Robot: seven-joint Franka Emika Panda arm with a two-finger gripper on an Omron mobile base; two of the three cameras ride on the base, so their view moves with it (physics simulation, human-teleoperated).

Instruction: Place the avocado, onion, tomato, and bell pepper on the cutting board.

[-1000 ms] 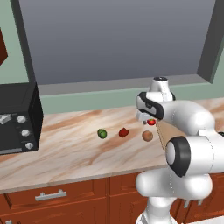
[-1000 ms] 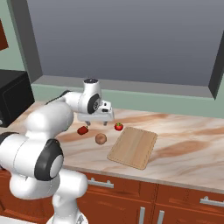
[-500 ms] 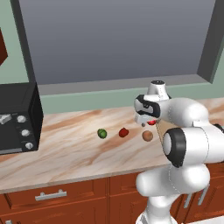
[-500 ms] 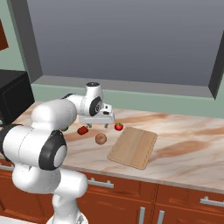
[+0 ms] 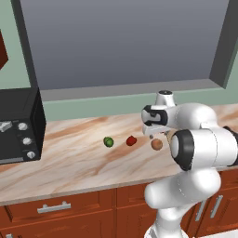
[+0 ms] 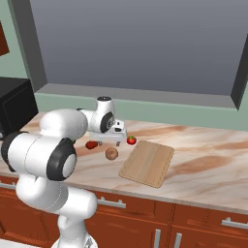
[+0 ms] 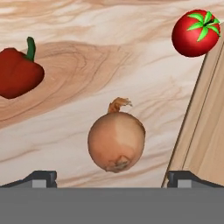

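open gripper (image 7: 111, 177) above onion (image 7: 116, 141), probably clear

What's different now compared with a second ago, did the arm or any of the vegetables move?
Only the arm moved: the elbow swung forward, and the hand with its open gripper settled slightly lower over the round tan onion. Nothing was taken hold of. The dark green avocado, lumpy red bell pepper, bright red tomato and tan wooden cutting board lie as before.

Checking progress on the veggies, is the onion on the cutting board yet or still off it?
Off. The onion sits on the marble counter beside the cutting board, apart from its edge.
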